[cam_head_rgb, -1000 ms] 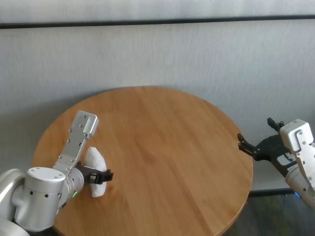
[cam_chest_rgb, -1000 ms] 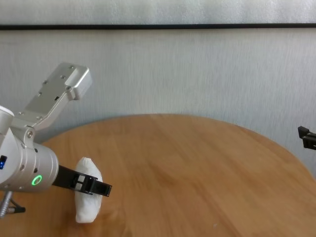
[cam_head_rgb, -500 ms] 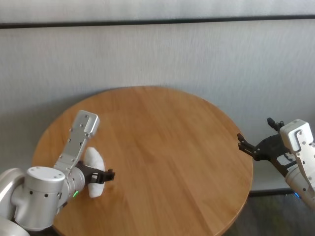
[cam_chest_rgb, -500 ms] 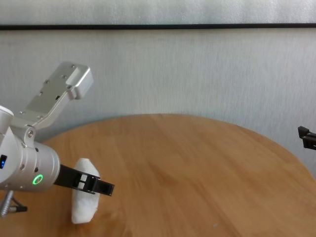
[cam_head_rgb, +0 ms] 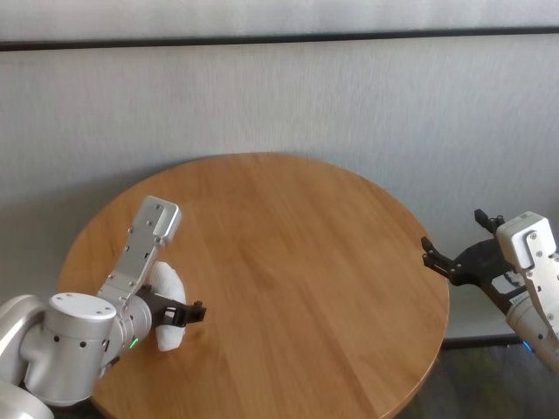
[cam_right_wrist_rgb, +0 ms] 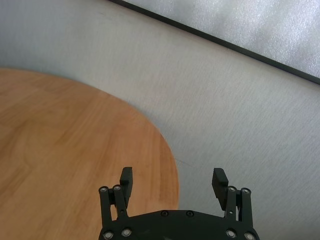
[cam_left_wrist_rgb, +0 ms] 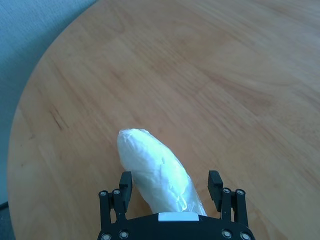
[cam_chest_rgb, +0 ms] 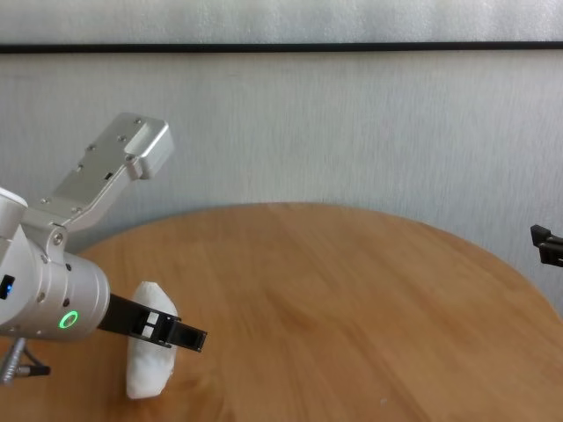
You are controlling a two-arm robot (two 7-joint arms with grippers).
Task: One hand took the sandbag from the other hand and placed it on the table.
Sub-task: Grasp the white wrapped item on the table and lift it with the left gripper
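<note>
Since a second ago the sandbag (cam_head_rgb: 167, 305) has stayed on the table (cam_head_rgb: 288, 262); in the chest view its bottom end sits about as near the frame's lower edge as before. The left arm's silver link has tilted slightly and its fingers have edged forward. The right arm has not moved.

On the left, the left gripper (cam_left_wrist_rgb: 172, 184), with a green ring light on its fat silver cylindrical wrist, straddles the sandbag with its two black fingers spread wide. In the left wrist view one finger stands just beside each flank of the bag with a sliver of wood showing on either side, so the bag is not pinched; it lies on the tabletop near the table's left near edge. The bag is a white, lumpy oblong with a crinkled, faintly glossy skin and a rounded far end.

No containers are in sight.

The table is round, its top a light-brown wood grain in long plank strips with a few darker streaks. Behind it runs a pale grey textured wall (cam_head_rgb: 349, 96) crossed by a dark horizontal strip (cam_head_rgb: 279, 38).

On the right, the right gripper (cam_right_wrist_rgb: 172, 181) hangs off the table's right edge, well apart from the bag, its black fingers spread and holding nothing.
</note>
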